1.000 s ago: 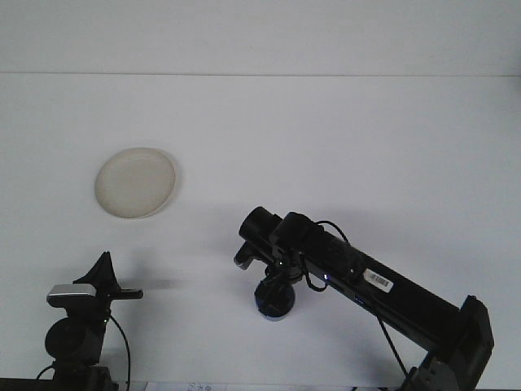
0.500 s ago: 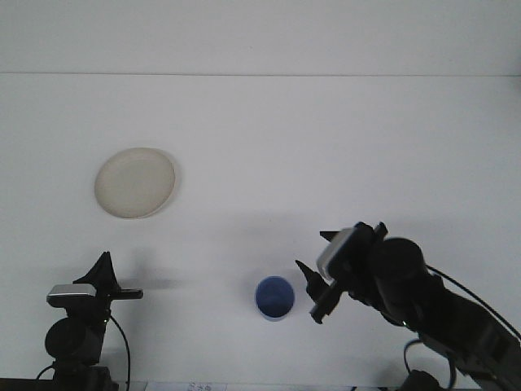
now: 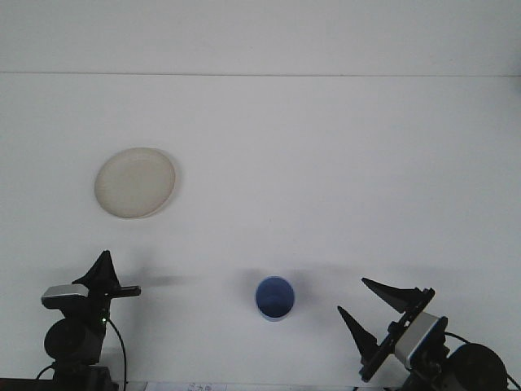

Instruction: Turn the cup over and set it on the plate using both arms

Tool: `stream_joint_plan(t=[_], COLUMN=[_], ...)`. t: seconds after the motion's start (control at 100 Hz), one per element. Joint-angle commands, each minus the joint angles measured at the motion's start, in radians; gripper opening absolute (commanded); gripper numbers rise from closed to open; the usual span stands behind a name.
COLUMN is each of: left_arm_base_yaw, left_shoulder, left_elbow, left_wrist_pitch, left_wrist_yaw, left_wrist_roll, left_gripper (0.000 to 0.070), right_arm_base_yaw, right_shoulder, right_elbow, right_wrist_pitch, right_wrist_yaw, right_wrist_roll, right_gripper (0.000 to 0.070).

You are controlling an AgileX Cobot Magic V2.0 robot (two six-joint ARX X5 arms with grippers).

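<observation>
A blue cup [image 3: 274,298] stands upright on the white table, mouth up, near the front middle. A round cream plate [image 3: 135,182] lies far to its left and further back, with nothing on it. My right gripper [image 3: 368,301] sits raised at the front right, open and empty, well to the right of the cup. At the front left corner my left gripper [image 3: 114,281] rests near its base, its dark fingers closed together, with nothing between them.
The white table [image 3: 326,163] stretches back to a pale wall. Cables hang from both arm bases at the bottom edge.
My right arm has let go of the cup and pulled back to the right and up, from over the cup to the front right corner. The cup now stands alone. The left arm barely moved.
</observation>
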Motion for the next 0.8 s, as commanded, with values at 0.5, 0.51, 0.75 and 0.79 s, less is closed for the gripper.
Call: stream_joint_plan(t=[0.5,0.51,0.75,0.79], left_arm_base_yaw=[-0.061,-0.067,-0.359,-0.424], left_shoulder=[0.524,0.544,0.967,1.031], left_elbow=[0.779,0.798,1.124,1.157], left_wrist_pitch=[-0.483,-0.499,-0.786,-0.814], left_wrist_yaw=[0.516,0.525,0.571,0.551], left_wrist_roll=[-0.029,-0.026,0.085,0.095], left_gripper=[0.0405,0.0423,0.0453,0.0452], right_arm_base_yaw=[0.008,0.008,0.008,0.008], right_shoulder=[-0.008,-0.008,-0.008,-0.008], right_elbow=[0.004,0.004,0.004,0.004], right_wrist_pitch=[0.004,0.004,0.004,0.004], right_wrist_yaw=[0.034,0.034,0.056,0.056], right_wrist_roll=[0.015,0.015,0.015,0.015], right_gripper=[0.0455,0.0455,0.0455,0.0455])
